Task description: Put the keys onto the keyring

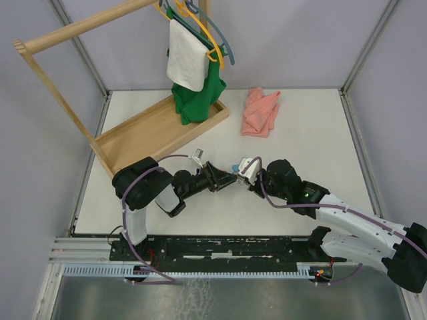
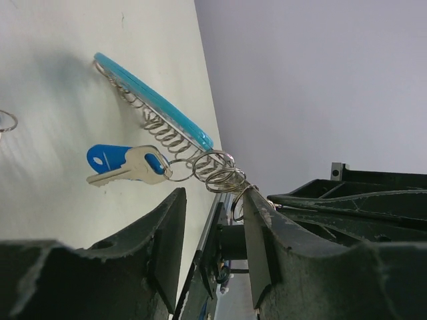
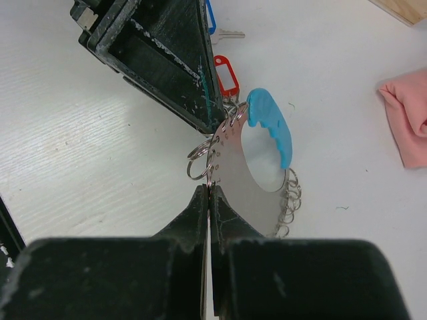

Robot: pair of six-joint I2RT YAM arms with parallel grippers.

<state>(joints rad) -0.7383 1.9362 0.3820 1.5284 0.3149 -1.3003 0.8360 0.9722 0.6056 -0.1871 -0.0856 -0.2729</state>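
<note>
The keyring (image 3: 247, 167) is a silvery metal loop hung with small wire rings, with a bright blue curved section (image 3: 270, 123). My right gripper (image 3: 210, 190) is shut on its metal edge and holds it well above the table (image 1: 320, 133). In the top view the keyring (image 1: 241, 165) sits between both grippers. My left gripper (image 2: 213, 200) is open, its right fingertip (image 2: 252, 200) touching the wire rings. A blue-tagged key (image 2: 123, 165) lies by the rings; whether it is threaded on I cannot tell. A red tag (image 3: 225, 73) and another blue tag (image 3: 210, 17) show behind the left gripper (image 3: 153, 47).
A wooden rack with a tray base (image 1: 133, 137) stands at the back left, with a green garment (image 1: 197, 100) and a white cloth (image 1: 187, 60) on hangers. A pink cloth (image 1: 260, 112) lies at the back middle.
</note>
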